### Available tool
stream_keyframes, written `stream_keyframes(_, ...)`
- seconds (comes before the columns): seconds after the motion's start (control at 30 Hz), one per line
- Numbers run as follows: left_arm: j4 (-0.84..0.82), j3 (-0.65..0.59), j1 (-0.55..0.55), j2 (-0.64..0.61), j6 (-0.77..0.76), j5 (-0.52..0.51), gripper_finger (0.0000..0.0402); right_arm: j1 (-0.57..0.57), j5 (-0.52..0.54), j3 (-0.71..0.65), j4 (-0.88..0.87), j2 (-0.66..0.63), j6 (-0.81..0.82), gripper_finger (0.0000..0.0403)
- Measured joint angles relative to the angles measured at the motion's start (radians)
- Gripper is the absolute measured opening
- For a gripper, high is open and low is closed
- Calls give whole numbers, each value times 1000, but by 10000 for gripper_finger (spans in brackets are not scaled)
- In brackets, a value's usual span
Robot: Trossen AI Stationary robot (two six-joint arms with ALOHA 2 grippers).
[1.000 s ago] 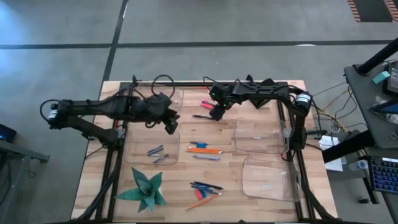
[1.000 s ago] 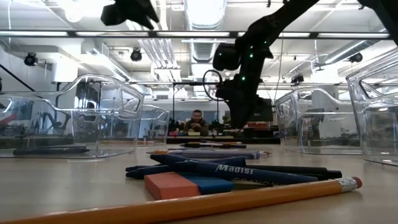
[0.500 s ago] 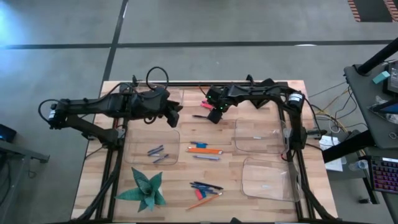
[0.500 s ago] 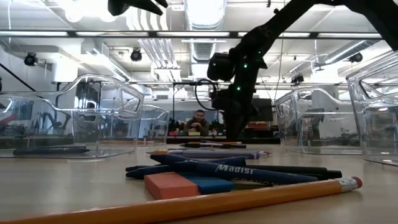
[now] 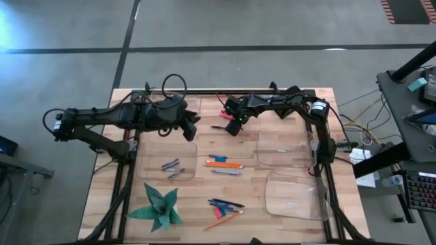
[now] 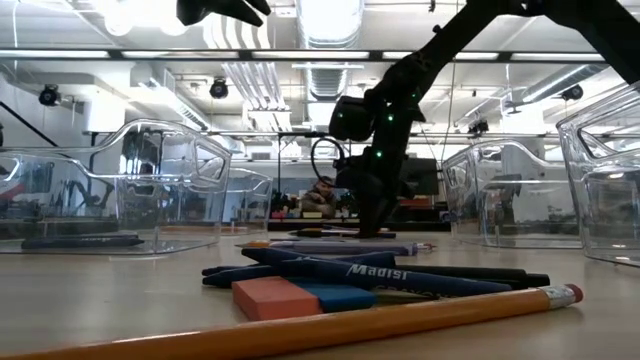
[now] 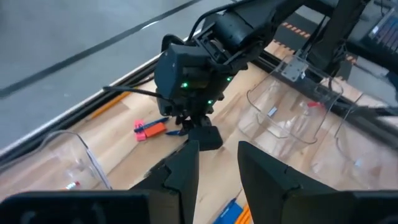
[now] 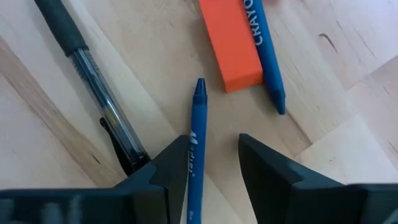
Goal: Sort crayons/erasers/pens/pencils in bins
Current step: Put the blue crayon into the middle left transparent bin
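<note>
Crayon now between lowered right pincer

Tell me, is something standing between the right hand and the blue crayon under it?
Nothing visible does. In the right wrist view the right hand hangs open over the blue crayon, which lies partly between the fingers. An orange eraser and a pen lie beside it, not in the way.

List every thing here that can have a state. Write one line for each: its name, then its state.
Right claw: open, down at the table, straddling a crayon.
Blue crayon: flat on the table, not yet gripped.
Left claw: open, holding nothing.
Eraser: flat on the table, unsorted.
Pen: flat on the table, unsorted.
Near-left bin: upright, holding sorted crayons.
Pencils: flat on the table, unsorted.
</note>
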Motion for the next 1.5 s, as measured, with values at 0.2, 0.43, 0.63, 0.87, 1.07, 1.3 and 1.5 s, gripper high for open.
stream_keyframes(0.2,0,0,2,-8,83,0,97,1,17,-1,-1,-1,13,64)
stream_keyframes(0.43,-8,-1,2,-58,120,-1,97,1,27,-2,-7,-4,14,17)
stream_keyframes(0.63,-12,-5,2,-94,120,-20,97,0,31,-11,-54,-53,36,15)
stream_keyframes(0.87,-11,-32,2,-89,123,-83,97,2,29,-8,-38,-182,45,14)
stream_keyframes(1.07,-15,-41,24,-76,124,-98,97,16,26,-7,-7,-308,31,14)
stream_keyframes(1.3,160,-125,82,-59,350,98,97,63,-70,-6,162,-459,-30,13)
stream_keyframes(1.5,460,-234,180,-70,454,341,97,99,-156,-6,324,-560,-64,13)
